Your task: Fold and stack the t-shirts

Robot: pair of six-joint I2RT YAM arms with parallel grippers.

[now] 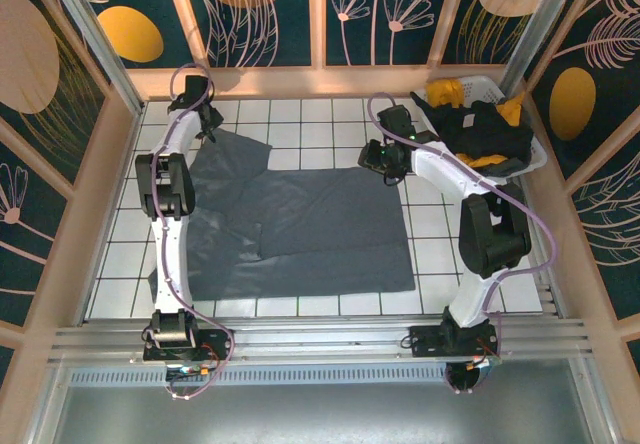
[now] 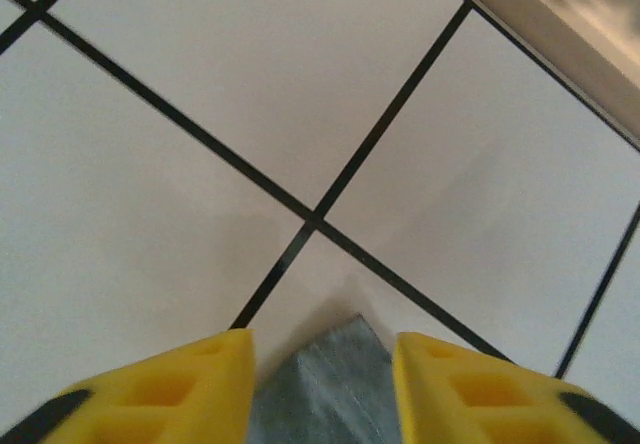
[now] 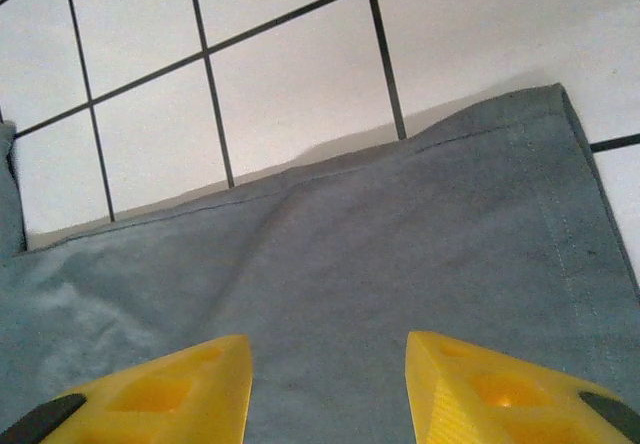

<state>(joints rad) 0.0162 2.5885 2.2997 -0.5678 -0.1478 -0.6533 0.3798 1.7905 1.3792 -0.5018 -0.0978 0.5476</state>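
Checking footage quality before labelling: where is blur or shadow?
Left wrist: the wooden border at top right is blurred, with a soft shadow by the corner of the grey shirt. Right wrist: the shirt's stitching is sharp. Top external: evenly lit, sharp.

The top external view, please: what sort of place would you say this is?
Probably a staged robot test cell, not a home: a white tiled table, leaf-patterned wall panels around it, and an aluminium rail along the near edge.

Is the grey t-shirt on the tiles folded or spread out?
Mostly spread out: the grey t-shirt lies flat across many tiles, one sleeve sticking out, with some overlap near its left side.
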